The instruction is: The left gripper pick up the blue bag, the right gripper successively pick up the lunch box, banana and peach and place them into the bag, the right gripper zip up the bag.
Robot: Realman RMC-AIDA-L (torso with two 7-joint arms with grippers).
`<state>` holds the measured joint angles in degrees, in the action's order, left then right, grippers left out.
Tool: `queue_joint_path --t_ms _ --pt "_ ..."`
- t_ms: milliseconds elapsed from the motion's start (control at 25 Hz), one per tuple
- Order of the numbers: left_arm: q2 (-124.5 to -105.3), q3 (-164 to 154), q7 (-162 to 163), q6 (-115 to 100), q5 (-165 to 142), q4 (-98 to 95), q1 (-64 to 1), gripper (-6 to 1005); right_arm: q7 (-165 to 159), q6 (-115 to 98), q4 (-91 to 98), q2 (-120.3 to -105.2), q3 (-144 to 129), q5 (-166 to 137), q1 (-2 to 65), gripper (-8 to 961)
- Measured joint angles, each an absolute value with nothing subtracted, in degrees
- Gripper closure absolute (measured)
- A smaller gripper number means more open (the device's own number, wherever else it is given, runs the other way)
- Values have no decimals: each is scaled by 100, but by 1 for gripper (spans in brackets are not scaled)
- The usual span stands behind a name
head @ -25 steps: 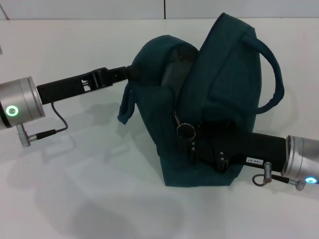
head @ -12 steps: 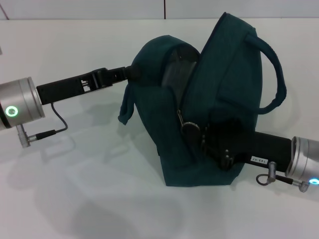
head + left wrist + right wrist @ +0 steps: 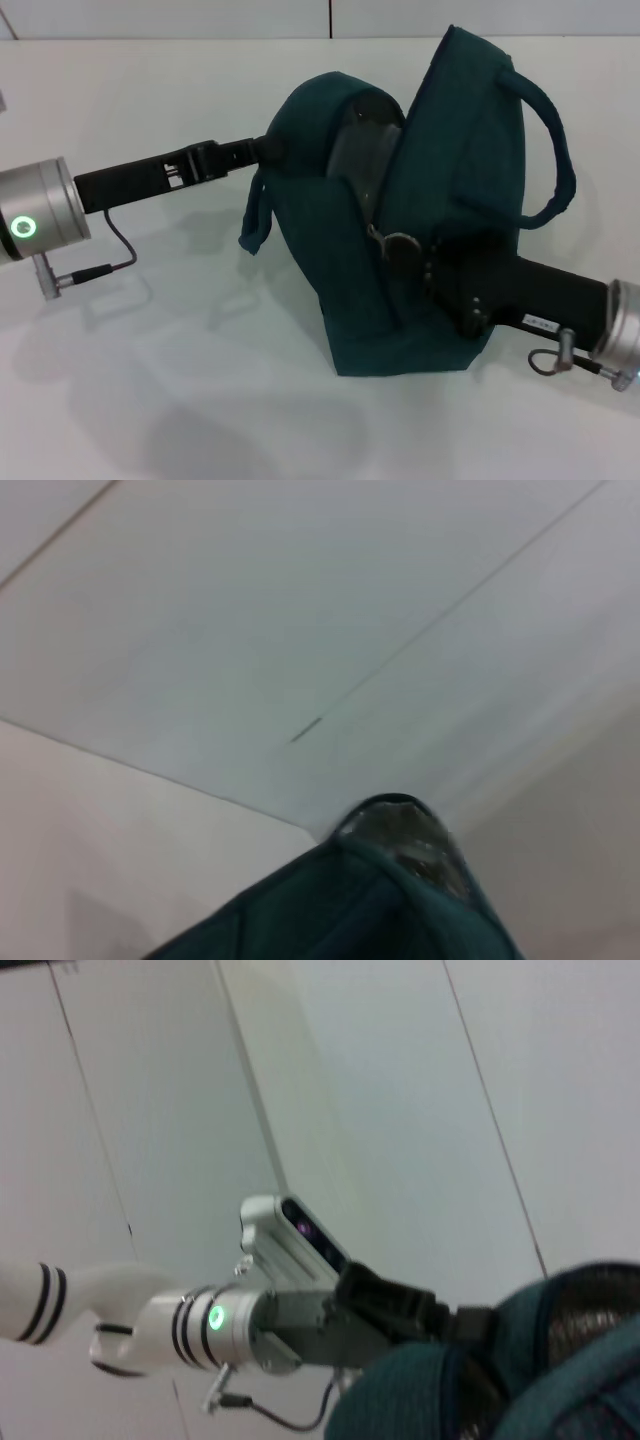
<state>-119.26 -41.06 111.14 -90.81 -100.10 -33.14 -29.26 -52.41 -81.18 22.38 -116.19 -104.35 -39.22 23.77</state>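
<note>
Your blue bag [image 3: 420, 240] stands on the white table [image 3: 150, 400] just right of centre, its top gaping open and its handle [image 3: 545, 150] looping out to the right. Your left gripper [image 3: 262, 150] reaches in from the left and is clamped on the bag's upper left edge. Your right gripper [image 3: 405, 252] comes in from the near right, pressed against the bag's front by the zipper pull [image 3: 400, 245]; its fingers are shut.
</note>
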Motion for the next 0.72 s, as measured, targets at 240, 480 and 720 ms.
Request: queue_joint_path --t_ms 240,480,720 --pt "-11902 -4078 10984 -9378 -9817 -3313 -2936 923 -4571 -8763 2222 -11619 -10445 -3557 2179 944" --pt "-11900 -4078 10824 -9466 -9697 -3295 -2928 723 -4402 -9052 2248 -11619 -10419 -3536 2211 944" --pt "-11837 -4079 10038 -9862 -9370 -2928 -2908 549 -4393 -9169 2295 -11610 -10396 -3480 2316 944"
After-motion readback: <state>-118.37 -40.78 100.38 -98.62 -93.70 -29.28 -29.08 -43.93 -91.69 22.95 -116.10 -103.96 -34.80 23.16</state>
